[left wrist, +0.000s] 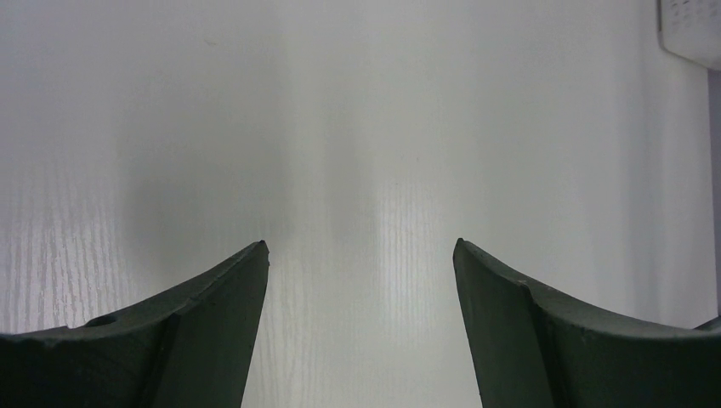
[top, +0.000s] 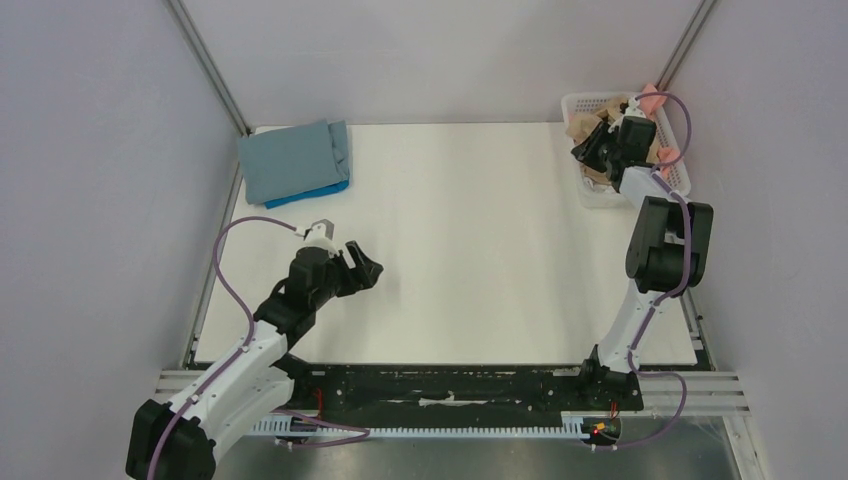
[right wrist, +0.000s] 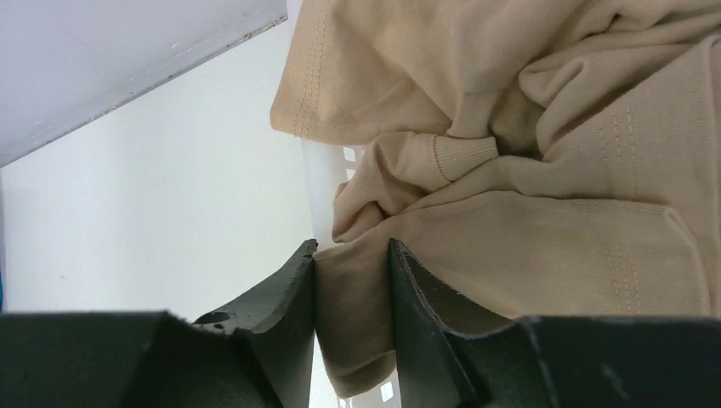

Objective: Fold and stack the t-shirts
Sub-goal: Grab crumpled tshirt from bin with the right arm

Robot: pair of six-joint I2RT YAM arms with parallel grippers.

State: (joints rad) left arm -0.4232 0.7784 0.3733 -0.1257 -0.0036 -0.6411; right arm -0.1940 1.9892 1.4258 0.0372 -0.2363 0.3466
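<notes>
Beige t-shirt (right wrist: 553, 246) (mostly cut off) sits pinched in right gripper (right wrist: 353, 251); left gripper (left wrist: 361, 246) gapes open.

White arm links (top: 252, 350) with black joints (top: 668, 245); purple cables (top: 218, 262) looped alongside; left gripper (left wrist: 360, 243), right gripper (right wrist: 352, 245) with dark curved tapering fingers (left wrist: 200, 314).

White table (top: 470, 270): flat top, faint wood grain, lies between grey walls (top: 90, 160). White lattice basket (top: 590, 98): plastic, at far right corner of table, close to right wall. 2 metal posts at back corners: left post (top: 207, 65), right post (top: 690, 40), both leaning outward in top view. Black and silver rail (top: 450, 385) along near edge of table.
</notes>
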